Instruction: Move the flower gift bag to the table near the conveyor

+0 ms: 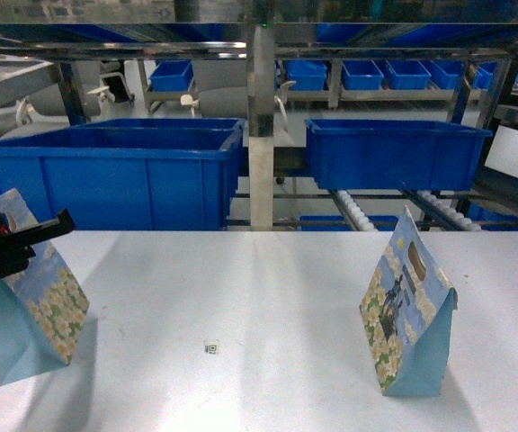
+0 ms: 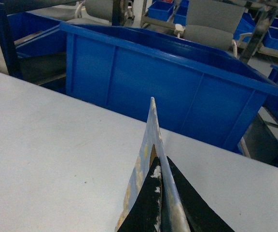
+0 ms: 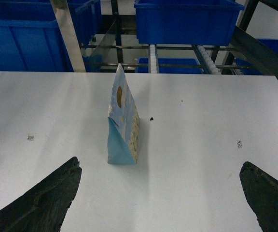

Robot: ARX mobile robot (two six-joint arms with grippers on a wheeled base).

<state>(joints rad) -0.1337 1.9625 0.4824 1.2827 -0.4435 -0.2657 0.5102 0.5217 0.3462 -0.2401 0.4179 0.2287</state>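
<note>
Two flower gift bags show, both light blue with white daisies. The left flower gift bag (image 1: 36,301) is at the left edge of the white table (image 1: 241,297). My left gripper (image 1: 7,245) is shut on its top edge. In the left wrist view the black fingers (image 2: 144,210) pinch the bag's thin upper edge (image 2: 153,140). Whether its base touches the table I cannot tell. The other bag (image 1: 407,310) stands upright and free at the right. My right gripper (image 3: 160,164) hangs open well short of this bag (image 3: 122,125). The conveyor (image 1: 358,214) lies beyond the table's far edge.
Large blue bins (image 1: 124,175) (image 1: 394,153) stand behind the table's far edge, with a steel post (image 1: 261,135) between them. White rollers (image 3: 153,58) run between frame rails. Small dark marks (image 1: 211,346) (image 3: 239,143) dot the tabletop.
</note>
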